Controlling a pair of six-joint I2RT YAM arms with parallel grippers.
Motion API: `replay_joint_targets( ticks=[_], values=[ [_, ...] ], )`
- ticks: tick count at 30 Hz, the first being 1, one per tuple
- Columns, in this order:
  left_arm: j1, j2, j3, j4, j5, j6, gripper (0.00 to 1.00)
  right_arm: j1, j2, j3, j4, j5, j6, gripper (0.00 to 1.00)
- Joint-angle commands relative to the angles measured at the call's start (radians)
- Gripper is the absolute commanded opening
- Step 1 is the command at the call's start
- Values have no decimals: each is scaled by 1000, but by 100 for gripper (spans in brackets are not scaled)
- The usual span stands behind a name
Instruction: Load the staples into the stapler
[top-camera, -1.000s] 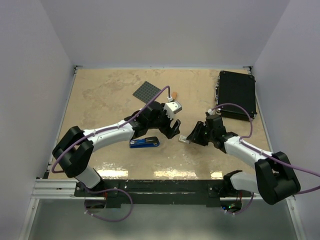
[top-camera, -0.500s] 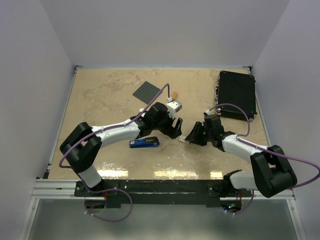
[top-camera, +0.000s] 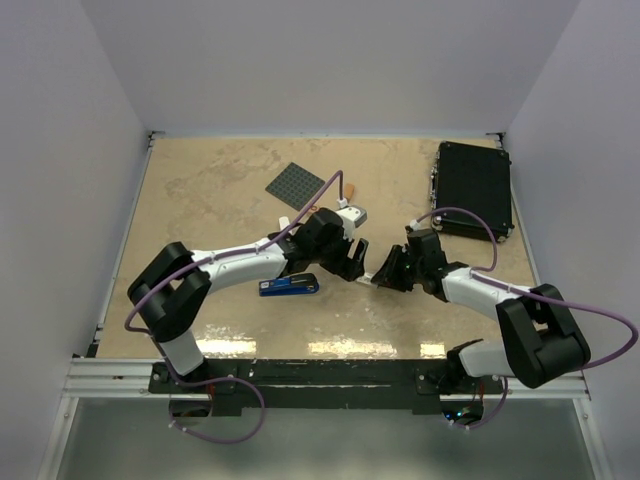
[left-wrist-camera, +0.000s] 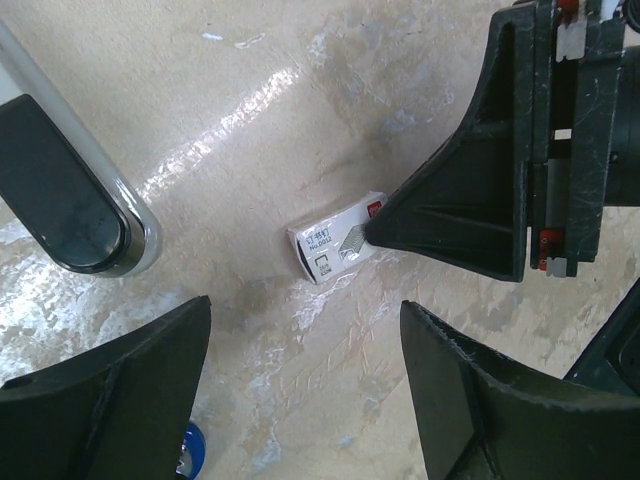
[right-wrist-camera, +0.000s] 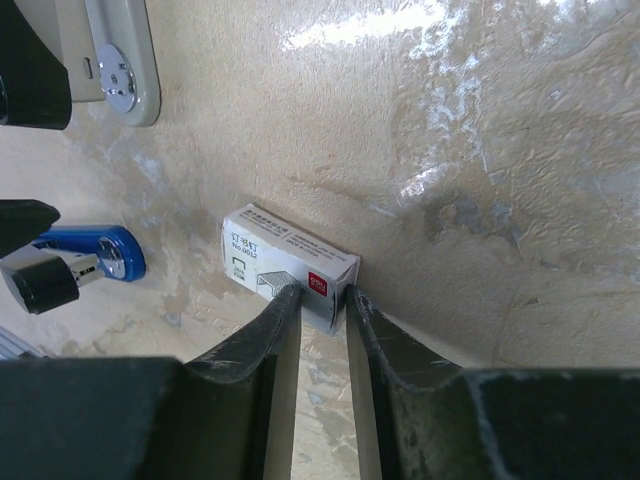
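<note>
The staples are a small white box with dark print and a red mark (right-wrist-camera: 285, 262). It lies low on the table, also in the top view (top-camera: 369, 281) and the left wrist view (left-wrist-camera: 335, 238). My right gripper (right-wrist-camera: 322, 297) is closing on the box's near end, one finger (right-wrist-camera: 268, 330) on each side; in the top view it (top-camera: 384, 274) sits mid-table. My left gripper (left-wrist-camera: 300, 400) is open and empty, just short of the box's other end (top-camera: 352, 264). The blue stapler (top-camera: 288, 286) lies left of both, beside my left arm (right-wrist-camera: 85, 255). No grey tray piece shows.
A pale, dark-topped long object (left-wrist-camera: 70, 195) lies by my left gripper; what it is I cannot tell. A dark grey studded plate (top-camera: 295, 183) and a small orange block (top-camera: 351, 186) lie farther back. A black case (top-camera: 473, 188) sits at the back right.
My left arm has come down, bringing its open gripper closer to the box. My right gripper has hardly moved, still closing on the box.
</note>
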Motion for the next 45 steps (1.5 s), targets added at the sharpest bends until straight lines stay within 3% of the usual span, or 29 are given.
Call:
replay_joint_targets(
  ticks=[1, 5, 17, 31, 45],
  values=[
    [-8, 16, 45, -9, -5, -38, 80, -4, -5, 23, -24, 14, -28, 25],
    [-9, 25, 51, -19, -7, -57, 79, -4, -13, 32, -47, 23, -34, 15],
    [-8, 85, 86, -51, -24, -142, 68, -2, -25, 56, -103, 48, -48, 1],
    [-9, 156, 117, -80, -68, -213, 43, -2, -36, 55, -101, 45, -68, 0],
    [-8, 191, 119, -17, -38, -253, 41, -4, -22, 58, -96, 34, -82, 1]
  ],
)
